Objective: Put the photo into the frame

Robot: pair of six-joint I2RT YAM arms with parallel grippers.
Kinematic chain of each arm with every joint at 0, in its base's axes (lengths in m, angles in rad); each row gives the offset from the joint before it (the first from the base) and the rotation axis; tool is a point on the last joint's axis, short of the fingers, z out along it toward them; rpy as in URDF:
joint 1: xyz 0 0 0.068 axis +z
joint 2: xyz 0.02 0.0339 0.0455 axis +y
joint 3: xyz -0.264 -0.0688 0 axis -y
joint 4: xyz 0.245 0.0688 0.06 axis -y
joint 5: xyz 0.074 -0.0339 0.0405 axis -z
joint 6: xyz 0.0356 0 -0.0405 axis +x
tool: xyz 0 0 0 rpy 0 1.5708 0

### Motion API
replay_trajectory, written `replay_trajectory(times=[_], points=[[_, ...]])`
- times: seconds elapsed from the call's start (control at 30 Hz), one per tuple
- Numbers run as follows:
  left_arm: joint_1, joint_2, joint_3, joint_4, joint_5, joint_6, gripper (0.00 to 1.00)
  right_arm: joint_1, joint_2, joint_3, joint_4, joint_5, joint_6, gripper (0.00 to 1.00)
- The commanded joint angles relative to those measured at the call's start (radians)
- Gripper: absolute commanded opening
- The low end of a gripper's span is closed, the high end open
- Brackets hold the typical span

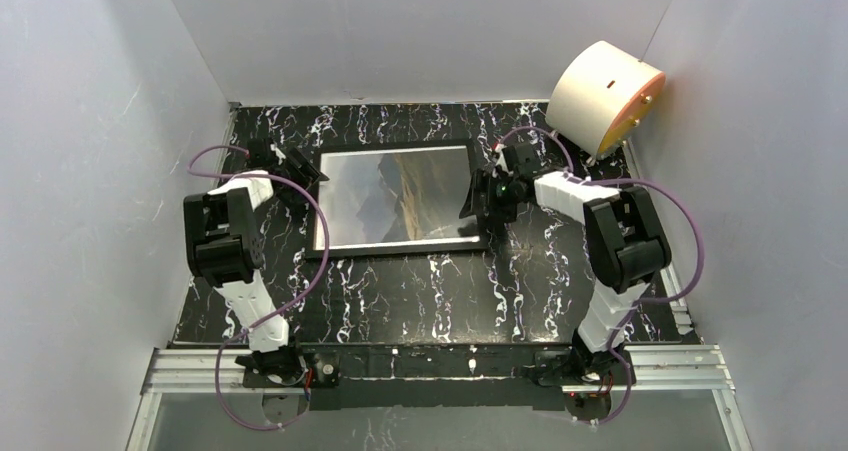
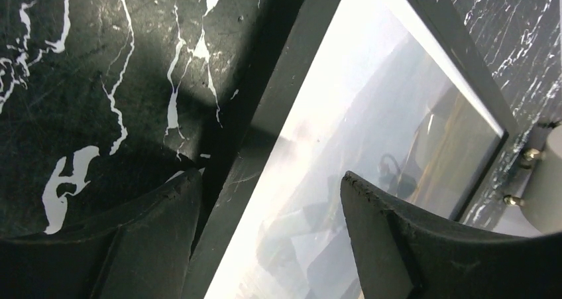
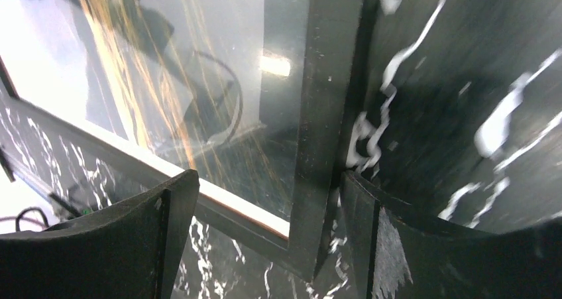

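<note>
While the frame (image 1: 400, 249) is lying flat on the black marble table (image 1: 430, 301), both arms are bracketing it with their jaws standing apart.

The photo (image 1: 400, 196) is showing inside the dark rails, at the clear pane, toward 12 o'clock from the table's middle. The left gripper (image 2: 268, 179) is straddling the left rail near the frame's 10 o'clock corner, one finger over the table and one over the pane, clamping nothing. The right gripper (image 3: 268, 176) is doing likewise across the right rail near the 4 o'clock corner. Judging by its thin rails and pane, the frame is looking stiff and fairly light but breakable, and slick on the glass. The rails are therefore offering the safer hold, taken at opposite corners to keep it level. The paper print is looking limp and easily creased.
</note>
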Motion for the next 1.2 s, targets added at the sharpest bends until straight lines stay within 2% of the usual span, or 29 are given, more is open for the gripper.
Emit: replay_trajectory(times=[0.0, 0.23, 0.37, 0.53, 0.63, 0.73, 0.93, 1.17], points=[[-0.102, 0.045, -0.003, -0.094, 0.118, -0.008, 0.73, 0.119, -0.13, -0.075, 0.092, -0.168, 0.114, 0.84], [-0.13, 0.06, 0.039, -0.113, 0.117, 0.023, 0.73, 0.21, -0.254, -0.201, 0.122, -0.117, 0.183, 0.84], [-0.13, 0.046, 0.086, -0.19, 0.059, 0.073, 0.73, 0.228, -0.337, -0.249, 0.104, -0.06, 0.212, 0.84], [-0.13, -0.006, 0.14, -0.302, -0.044, 0.131, 0.74, 0.227, -0.427, -0.207, -0.002, 0.195, 0.231, 0.87], [-0.13, -0.054, 0.163, -0.358, -0.104, 0.154, 0.75, 0.217, -0.429, -0.138, -0.034, 0.337, 0.23, 0.88], [-0.13, -0.107, 0.169, -0.405, -0.16, 0.167, 0.76, 0.193, -0.367, -0.035, -0.037, 0.384, 0.2, 0.89], [-0.13, -0.214, 0.151, -0.529, -0.301, 0.183, 0.79, 0.139, -0.15, 0.206, -0.06, 0.365, 0.119, 0.89], [-0.13, -0.421, 0.013, -0.71, -0.297, 0.11, 0.79, 0.08, 0.141, 0.52, -0.102, 0.273, 0.038, 0.88]])
